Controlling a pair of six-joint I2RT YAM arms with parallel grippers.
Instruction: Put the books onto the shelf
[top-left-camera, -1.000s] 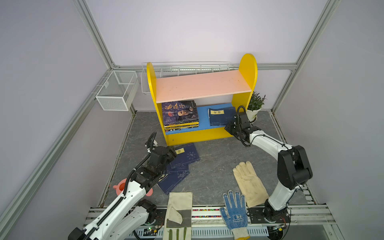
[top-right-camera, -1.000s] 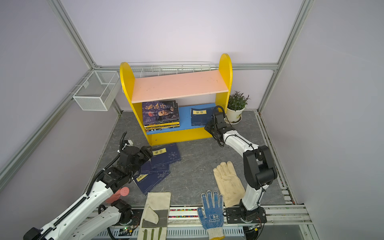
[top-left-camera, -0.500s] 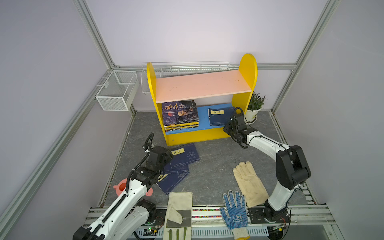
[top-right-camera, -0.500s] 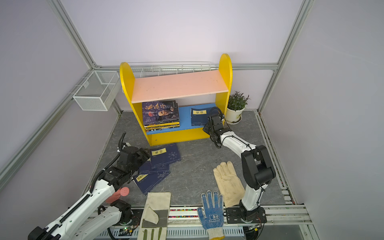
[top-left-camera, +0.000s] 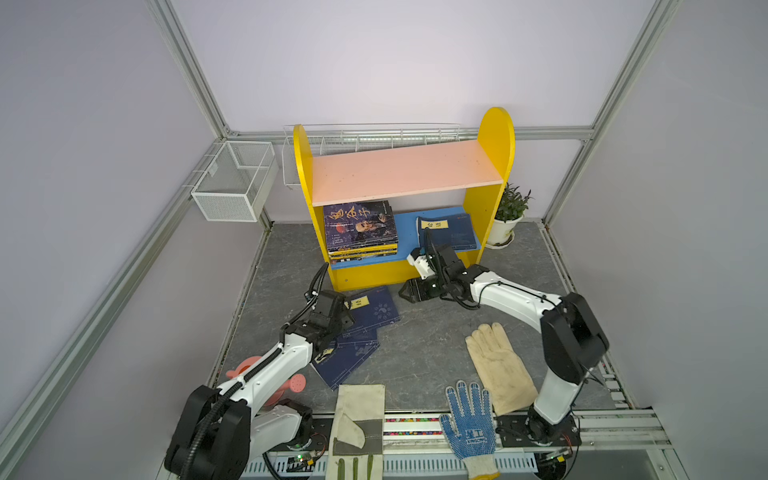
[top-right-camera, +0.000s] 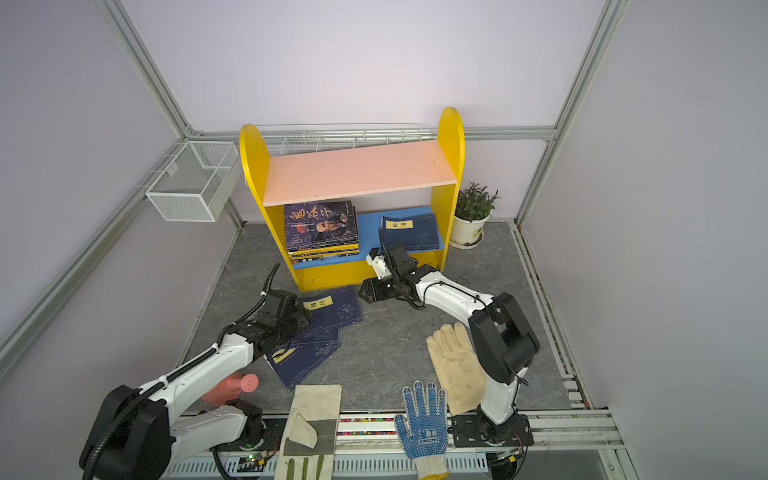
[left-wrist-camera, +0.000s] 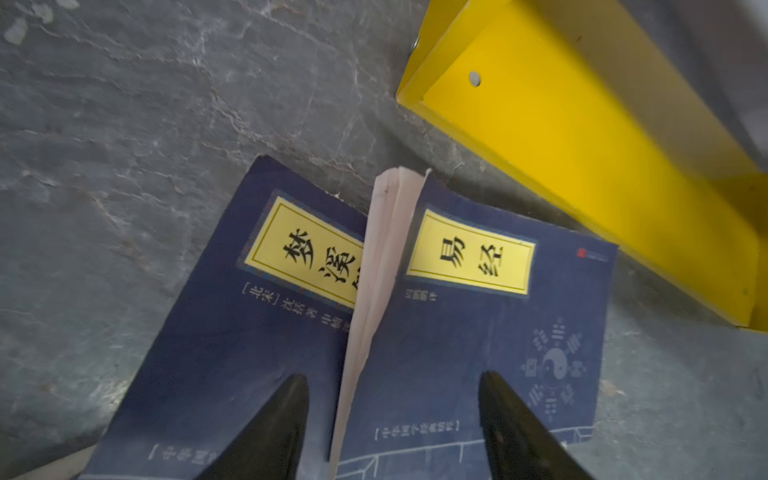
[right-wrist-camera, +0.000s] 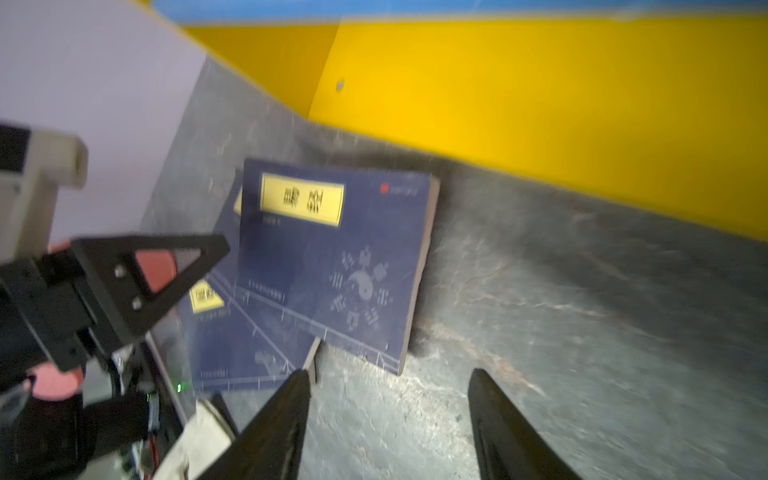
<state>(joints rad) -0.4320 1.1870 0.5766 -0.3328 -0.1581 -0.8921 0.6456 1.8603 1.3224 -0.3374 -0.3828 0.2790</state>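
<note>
Robot's left gripper (left-wrist-camera: 392, 376), fingers apart and holding nothing, hovers over the top thin navy paperback w/ yellow title label (left-wrist-camera: 478, 332). The book's page edge runs between the fingertips. The right gripper (right-wrist-camera: 388, 372), also spread and empty, has that book just ahead of its fingertips. Other books lie in the small yellow two-tier shelf (top-left-camera: 407, 170). Step, prob.: grasping the top book. Next: close on its edge, lift, carry to shelf.

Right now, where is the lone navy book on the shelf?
In both top views the navy book lies flat at the right end of the blue lower board, beside the yellow side panel, apart from the book stack.
</note>
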